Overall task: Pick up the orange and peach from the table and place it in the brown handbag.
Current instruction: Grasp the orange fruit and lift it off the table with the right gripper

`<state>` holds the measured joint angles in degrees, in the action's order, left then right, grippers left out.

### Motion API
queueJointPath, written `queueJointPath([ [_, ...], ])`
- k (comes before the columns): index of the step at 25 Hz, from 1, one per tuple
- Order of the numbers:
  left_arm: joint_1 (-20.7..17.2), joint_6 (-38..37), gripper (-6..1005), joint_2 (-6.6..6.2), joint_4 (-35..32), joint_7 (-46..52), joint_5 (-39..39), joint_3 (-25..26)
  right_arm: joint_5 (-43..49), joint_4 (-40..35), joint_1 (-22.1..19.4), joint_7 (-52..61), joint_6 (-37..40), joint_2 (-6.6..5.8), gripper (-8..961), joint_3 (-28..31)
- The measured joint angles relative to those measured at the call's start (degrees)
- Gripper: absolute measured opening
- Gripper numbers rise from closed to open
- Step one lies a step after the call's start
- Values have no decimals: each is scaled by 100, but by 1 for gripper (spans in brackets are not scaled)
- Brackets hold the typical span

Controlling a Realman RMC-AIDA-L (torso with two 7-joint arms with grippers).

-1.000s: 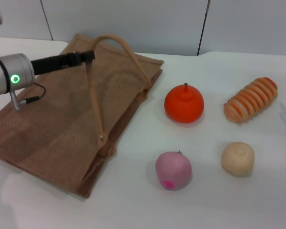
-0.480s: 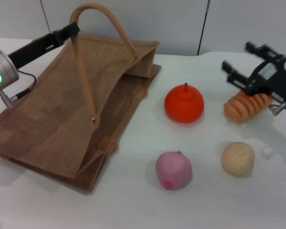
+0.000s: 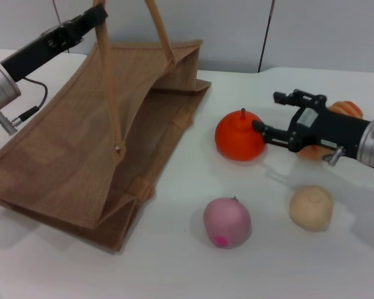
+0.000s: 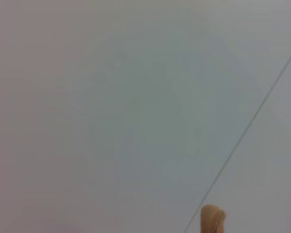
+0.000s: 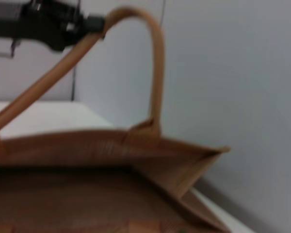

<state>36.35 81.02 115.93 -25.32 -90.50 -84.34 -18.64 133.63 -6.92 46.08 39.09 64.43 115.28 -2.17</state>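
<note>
- Woven jute forms the brown handbag point(image 3: 106, 137), which lies on the white table point(image 3: 174, 261) at the robot's left; its mouth faces toward the fruits and is held open, the upper side lifted clear of the lower.
- Left gripper point(image 3: 95, 17): raised at the upper left of the head view, clenched on one loop handle point(image 3: 109, 93) of the handbag. The handle runs taut from the gripper down to the bag's upper side. The right wrist view shows the same grip from across the table, with the handle point(image 5: 155, 63) arching over the bag's rim.
- Left wrist view: only a pale wall and the tip of a handle point(image 4: 212, 219) are visible.
- Right gripper point(image 3: 268, 115): reaches in from the right, low over the table, fingers spread apart. One fingertip point(image 3: 258, 127) sits at the orange's right side; contact cannot be confirmed. The other finger is higher and apart from the fruit.
- Orange point(image 3: 240, 135): rests on the table between the handbag's mouth and the right gripper, stem up.
- Peach point(image 3: 227, 222): rests on the table nearer the robot than the orange, outside the bag, magenta spot facing the camera.
- Beige ball point(image 3: 311, 207): on the table to the right of the peach, apart from it.
- Ridged orange-and-tan loaf point(image 3: 344, 109): behind the right gripper, mostly hidden by it.
</note>
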Motion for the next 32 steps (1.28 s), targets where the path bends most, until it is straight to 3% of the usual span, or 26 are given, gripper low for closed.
queueJointPath([
  [11,153,410,119,9,2,-26,-21,-27,373,207,307,58,-438,30,752,-153],
  [18,278,597,120,29,7,-28,27,-70,372,556,533,62,-1186,46,751,-255],
  [31,299,883,120,35,28,16,47,-70,330,725,603,65,-1616,47,751,-220],
  [32,294,884,120,36,28,20,48,-70,330,729,604,64,-1627,46,718,-227],
])
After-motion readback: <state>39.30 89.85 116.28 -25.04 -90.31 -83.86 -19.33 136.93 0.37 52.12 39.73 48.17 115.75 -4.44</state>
